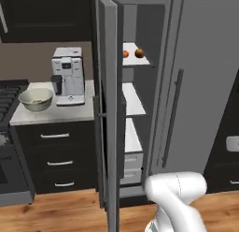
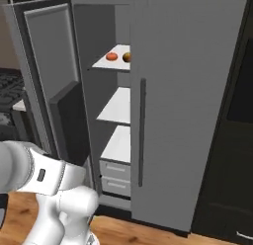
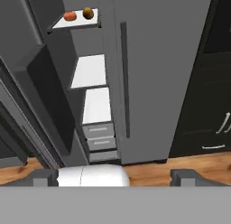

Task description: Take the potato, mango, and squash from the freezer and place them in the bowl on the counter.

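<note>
**Freezer open, fetching begun**

Left base view: mango (image 1: pixel 125 54) on the freezer (image 1: pixel 140 109) top shelf's middle; bowl (image 1: pixel 35 99) near the counter (image 1: pixel 51 113) left edge.
Right base view: squash beside a duller mango (image 2: pixel 127 57).
Hand view: gripper (image 3: pixel 115 175) fingers spread, empty; next, reach up to the shelf

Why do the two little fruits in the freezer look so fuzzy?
Left base view: the squash and the orange-brown mango are far away and tiny, so their edges smear. Right base view: the closed fridge door hides part of the mango. Hand view: both fruits sit in even light, with no glare.
</note>
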Available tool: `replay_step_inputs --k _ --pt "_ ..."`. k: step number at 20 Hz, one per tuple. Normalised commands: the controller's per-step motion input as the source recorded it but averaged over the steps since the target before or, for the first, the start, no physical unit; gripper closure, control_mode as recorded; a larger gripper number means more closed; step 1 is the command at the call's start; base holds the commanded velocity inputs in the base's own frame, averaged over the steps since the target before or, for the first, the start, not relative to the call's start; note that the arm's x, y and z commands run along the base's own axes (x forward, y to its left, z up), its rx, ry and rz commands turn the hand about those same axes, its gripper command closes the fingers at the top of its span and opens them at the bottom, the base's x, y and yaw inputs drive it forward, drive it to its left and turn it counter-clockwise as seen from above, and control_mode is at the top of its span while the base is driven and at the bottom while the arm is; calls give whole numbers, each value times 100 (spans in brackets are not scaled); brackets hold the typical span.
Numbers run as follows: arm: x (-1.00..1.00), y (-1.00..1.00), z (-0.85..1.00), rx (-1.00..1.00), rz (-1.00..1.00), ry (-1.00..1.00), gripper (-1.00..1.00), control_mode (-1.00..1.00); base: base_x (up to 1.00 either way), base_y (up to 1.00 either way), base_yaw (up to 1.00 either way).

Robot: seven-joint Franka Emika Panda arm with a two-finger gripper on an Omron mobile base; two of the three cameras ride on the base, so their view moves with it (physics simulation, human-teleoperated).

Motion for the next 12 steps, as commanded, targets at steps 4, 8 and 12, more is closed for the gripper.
replay_step_inputs --k 4,8,12 --pt "0 0 0 0 0 0 -100 100 100 -33 14" --pt "0 0 0 0 0 0 -100 100 100 -22 10" --pt "0 0 0 0 0 0 -100 100 100 11 9"
